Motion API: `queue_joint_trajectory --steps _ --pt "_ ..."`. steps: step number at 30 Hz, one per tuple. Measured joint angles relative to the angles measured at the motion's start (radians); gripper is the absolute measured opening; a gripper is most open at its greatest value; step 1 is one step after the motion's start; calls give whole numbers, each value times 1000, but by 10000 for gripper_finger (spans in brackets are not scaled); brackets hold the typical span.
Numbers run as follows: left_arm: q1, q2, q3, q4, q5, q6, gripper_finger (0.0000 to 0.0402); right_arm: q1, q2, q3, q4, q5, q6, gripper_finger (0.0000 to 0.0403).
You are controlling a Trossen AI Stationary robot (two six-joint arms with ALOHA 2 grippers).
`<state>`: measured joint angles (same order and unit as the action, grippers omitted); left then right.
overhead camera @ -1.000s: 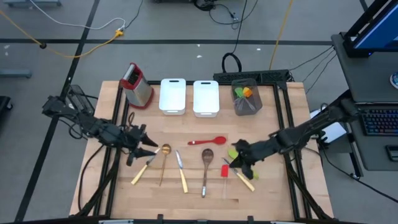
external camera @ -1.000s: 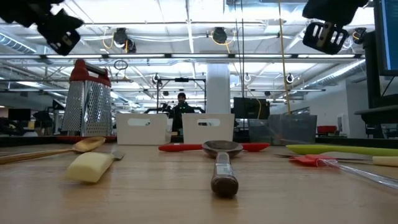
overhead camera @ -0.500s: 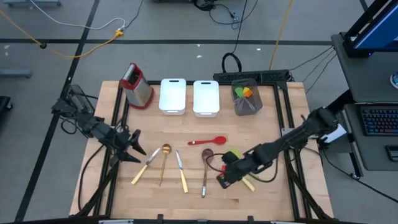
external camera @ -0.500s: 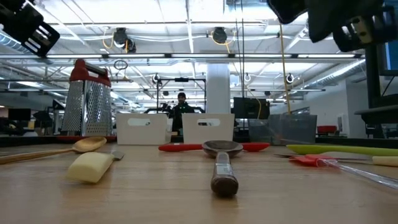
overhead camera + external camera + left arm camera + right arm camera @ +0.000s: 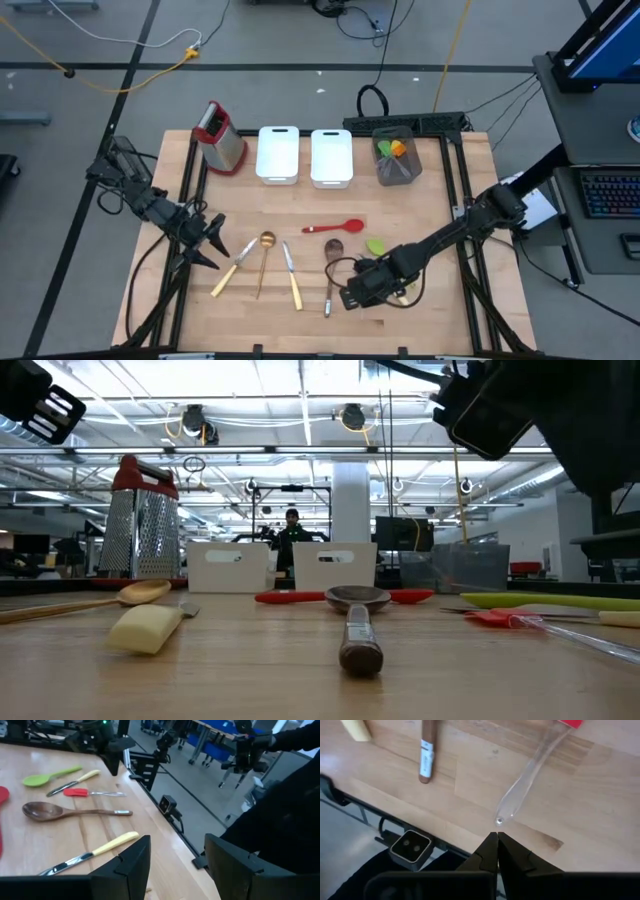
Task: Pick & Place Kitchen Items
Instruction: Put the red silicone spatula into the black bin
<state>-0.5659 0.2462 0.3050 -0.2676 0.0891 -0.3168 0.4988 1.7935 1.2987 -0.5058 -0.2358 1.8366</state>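
Right gripper (image 5: 352, 296) sits low in the frame's lower middle, fingers pinched together on nothing, right over the clear-handled red spatula (image 5: 530, 790), probably lining up a grab. Left gripper (image 5: 215, 240) waits at middle left, jaws parted, beside the leftmost yellow-handled knife
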Motion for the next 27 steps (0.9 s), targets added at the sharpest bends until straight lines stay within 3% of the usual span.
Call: queue_joint_trajectory --steps 19,27 --pt "-6 0 0 0 0 2 191 1 -1 -75 80 56 -16 176" --pt "-5 0 0 2 -1 23 191 1 -1 -80 82 56 73 207"
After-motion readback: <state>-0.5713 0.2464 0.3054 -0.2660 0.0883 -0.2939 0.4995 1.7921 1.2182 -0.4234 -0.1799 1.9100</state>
